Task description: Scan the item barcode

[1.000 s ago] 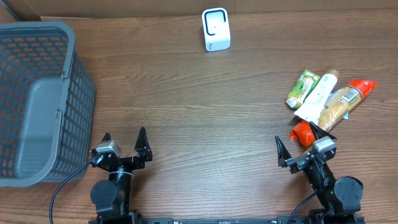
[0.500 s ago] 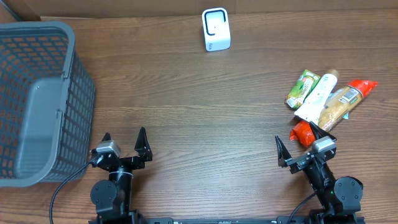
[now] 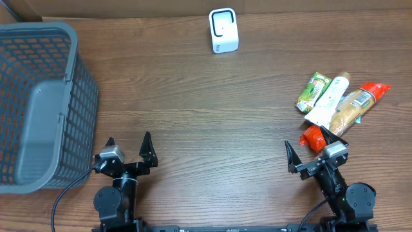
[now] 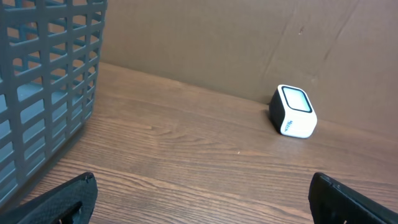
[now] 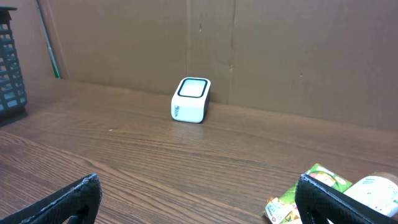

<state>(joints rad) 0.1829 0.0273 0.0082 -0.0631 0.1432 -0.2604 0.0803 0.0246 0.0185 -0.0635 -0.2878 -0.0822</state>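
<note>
We park the left end effector and right end effector open and empty, leaving the scanner unobstructed and the packaged items reachable from the right.

Open table through the middle; basket far left, scanner at back, packet pile far right.

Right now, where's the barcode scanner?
In the overhead view the scanner stands at the far edge of the table, roughly centred, with the basket off to its left and the packets to its right.
</note>
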